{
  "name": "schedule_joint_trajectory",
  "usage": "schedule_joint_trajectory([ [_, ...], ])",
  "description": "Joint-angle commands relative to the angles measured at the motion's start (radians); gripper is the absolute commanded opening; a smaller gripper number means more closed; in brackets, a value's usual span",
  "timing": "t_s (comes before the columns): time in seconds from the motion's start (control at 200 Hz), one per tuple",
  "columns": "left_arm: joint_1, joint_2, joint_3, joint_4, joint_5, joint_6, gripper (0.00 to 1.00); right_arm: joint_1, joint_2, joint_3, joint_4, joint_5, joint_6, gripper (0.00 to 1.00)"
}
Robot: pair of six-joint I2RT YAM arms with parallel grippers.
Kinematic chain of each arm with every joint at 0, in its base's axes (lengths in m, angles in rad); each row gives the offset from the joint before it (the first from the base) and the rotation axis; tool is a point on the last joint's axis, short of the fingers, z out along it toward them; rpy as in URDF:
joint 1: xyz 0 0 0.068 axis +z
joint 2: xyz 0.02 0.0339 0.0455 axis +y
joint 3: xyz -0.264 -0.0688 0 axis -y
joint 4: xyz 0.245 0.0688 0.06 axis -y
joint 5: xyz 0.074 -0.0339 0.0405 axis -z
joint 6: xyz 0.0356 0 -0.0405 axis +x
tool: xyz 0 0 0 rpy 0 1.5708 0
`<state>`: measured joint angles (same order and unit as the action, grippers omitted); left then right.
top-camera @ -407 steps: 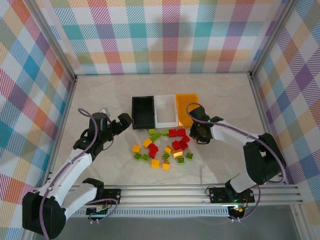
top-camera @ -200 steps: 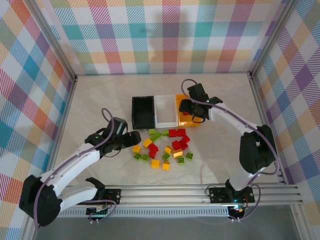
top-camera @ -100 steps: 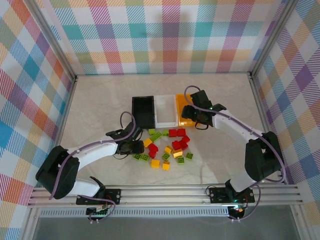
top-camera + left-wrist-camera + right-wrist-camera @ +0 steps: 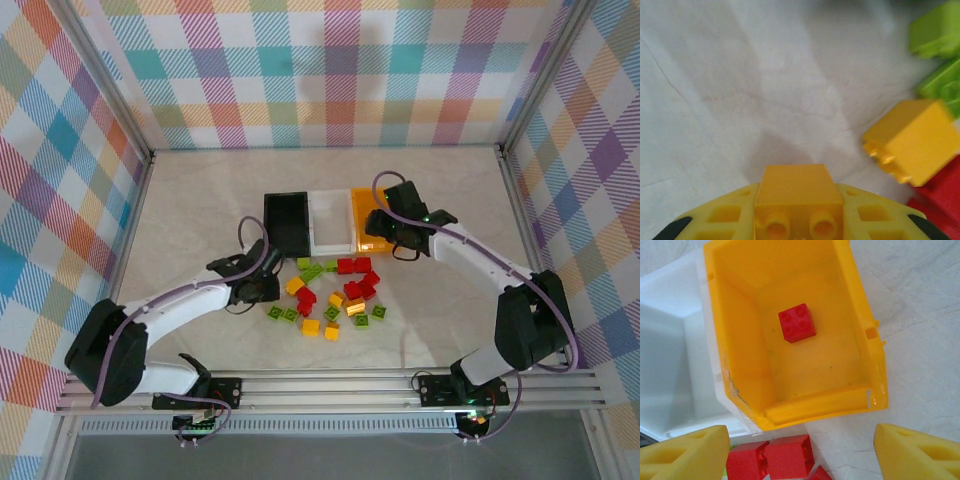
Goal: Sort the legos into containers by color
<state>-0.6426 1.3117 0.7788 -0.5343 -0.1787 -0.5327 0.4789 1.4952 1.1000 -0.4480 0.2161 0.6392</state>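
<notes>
Left gripper (image 4: 266, 286): at 9 o'clock of the loose pile, its jaws pinching a yellow-orange brick (image 4: 799, 192) between yellow fingers (image 4: 875, 215).
Held brick's neighbours: a second yellow-orange brick (image 4: 912, 140) lies apart from it at 2 o'clock. Lime green bricks (image 4: 939, 34) lie beyond that one, and a red brick (image 4: 940, 197) touches its near side.
Right gripper (image 4: 386, 234): over the near end of the orange bin (image 4: 740, 365), jaws spread wide and empty.
Orange bin contents: one red lego (image 4: 797, 322), studs up, on the floor.
White bin (image 4: 331, 222): middle of the row, touching the orange bin at its 3 o'clock.
Black bin (image 4: 287, 222): at 9 o'clock of the white bin.
Loose legos (image 4: 354, 290): red, yellow-orange and lime green, scattered on the table (image 4: 200, 190) at 6 o'clock of the bins.
Red pair (image 4: 772, 457): on the table just outside the orange bin's near wall.
</notes>
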Motion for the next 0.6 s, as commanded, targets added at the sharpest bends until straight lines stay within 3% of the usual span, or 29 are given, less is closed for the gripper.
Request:
schedule_joint_trajectory([
  [0.0,0.020,-0.032,0.142,-0.037,-0.062,0.042,0.24,0.006,-0.033,-0.023,0.012,-0.001,0.014,0.76],
  [0.265,0.138,0.249,0.411,0.031,-0.032,0.070,0.22,0.006,-0.076,-0.082,0.001,0.007,0.016,0.77],
  [0.595,0.181,0.542,0.682,-0.033,-0.063,0.098,0.27,0.005,-0.187,-0.179,-0.017,-0.044,0.012,0.77],
])
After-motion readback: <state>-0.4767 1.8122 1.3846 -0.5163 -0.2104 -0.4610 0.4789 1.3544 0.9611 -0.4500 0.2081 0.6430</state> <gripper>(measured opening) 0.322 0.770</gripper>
